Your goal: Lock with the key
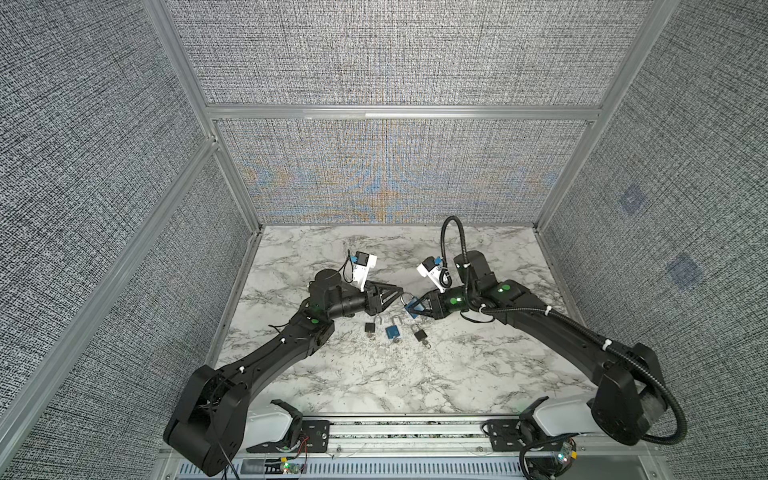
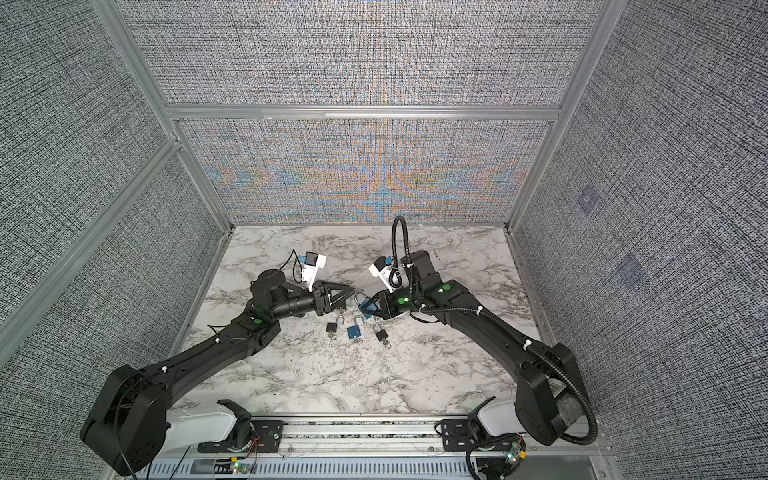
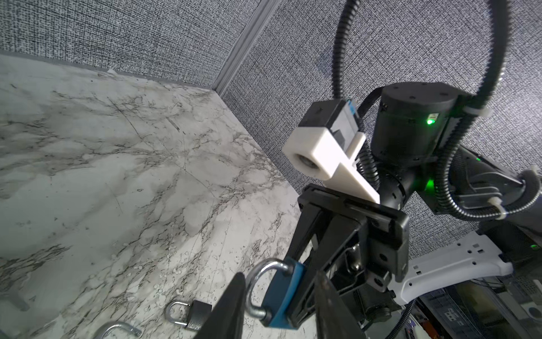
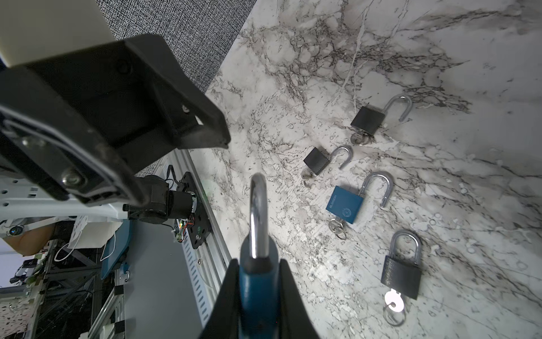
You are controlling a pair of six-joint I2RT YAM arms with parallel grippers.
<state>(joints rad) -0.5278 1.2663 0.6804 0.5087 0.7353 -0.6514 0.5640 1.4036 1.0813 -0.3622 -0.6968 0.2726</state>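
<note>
A blue padlock [image 1: 414,308] [image 2: 367,306] with its silver shackle pushed in is raised above the marble table, and my right gripper [image 1: 412,308] [image 4: 257,261] is shut on its body [image 4: 258,296]. No key shows in this held lock; its keyhole end is hidden inside the jaws. My left gripper [image 1: 395,296] [image 3: 280,276] faces it from the left, open. In the left wrist view the shackle [image 3: 256,289] lies between the spread fingers [image 3: 231,308], close to one of them, with no grip on it.
Several other padlocks lie on the table [image 1: 374,374] just in front of the grippers, each with a key in it. Some stand open: black ones [image 4: 368,119] [image 4: 316,160] and a blue one [image 4: 346,207]. One black one [image 4: 401,276] is closed. Fabric walls surround the table.
</note>
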